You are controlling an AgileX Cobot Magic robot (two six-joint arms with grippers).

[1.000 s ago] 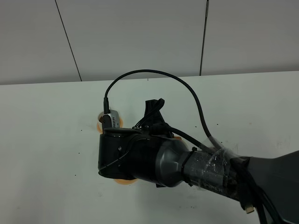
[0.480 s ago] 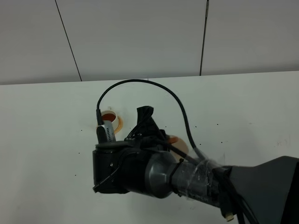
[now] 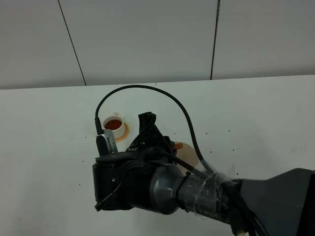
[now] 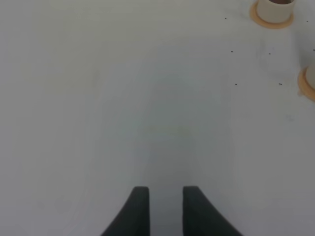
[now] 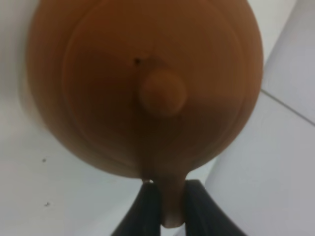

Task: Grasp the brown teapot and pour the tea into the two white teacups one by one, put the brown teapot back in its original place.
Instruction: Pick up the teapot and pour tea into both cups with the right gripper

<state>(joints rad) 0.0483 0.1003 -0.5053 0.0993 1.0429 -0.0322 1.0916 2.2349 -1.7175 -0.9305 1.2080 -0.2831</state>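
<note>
Teacup (image 3: 114, 127) of tea (image 3: 113, 123) newly in view past right hand (image 5: 166, 199) with teapot (image 5: 147, 83).

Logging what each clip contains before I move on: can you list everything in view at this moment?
squat round clay teapot: one, reddish-brown, handle in the right gripper; hidden behind the arm in the high view
small cylindrical teacups: two, cream-white; one far left of centre, the other cut off in the left wrist view
tea: dark reddish-brown, in the first cup
round coasters: two, orange, one under each cup
round flat saucer: one, beige, right of the filled cup
table: one, white
wall panels: grey-white, behind
right arm: black and grey, reaching across
right gripper: shut on the handle
left gripper: black, slightly open, empty
</note>
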